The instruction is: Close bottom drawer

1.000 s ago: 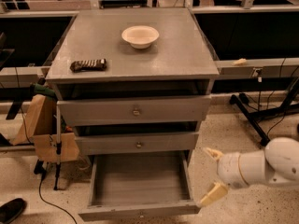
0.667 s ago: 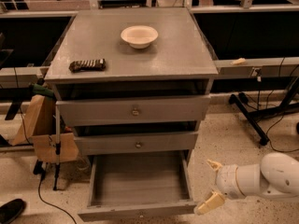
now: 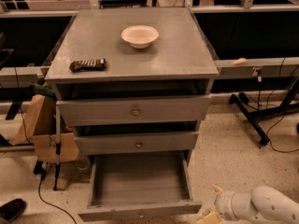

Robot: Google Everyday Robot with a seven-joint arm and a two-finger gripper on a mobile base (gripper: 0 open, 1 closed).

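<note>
The bottom drawer (image 3: pixel 140 210) of the grey cabinet (image 3: pixel 177 59) stands pulled far out. Its slim front panel is at the lower edge of the view and its grey box (image 3: pixel 140 183) holds nothing. My gripper (image 3: pixel 211 203) is at the lower right, just beside the right end of the drawer's front panel, on a white arm (image 3: pixel 261 206). Its two pale fingers (image 3: pixel 217 189) are spread apart and hold nothing. I cannot tell whether they touch the panel.
The middle drawer (image 3: pixel 136 143) and top drawer (image 3: pixel 134 110) each stand slightly out. A white bowl (image 3: pixel 139 35) and a dark snack bar (image 3: pixel 88 65) lie on the cabinet top. A brown paper bag (image 3: pixel 39 125) hangs left. Black stand legs (image 3: pixel 252 118) are at the right.
My arm has dropped lower and come in toward the right end of the bottom drawer's front. The drawer has not moved.
</note>
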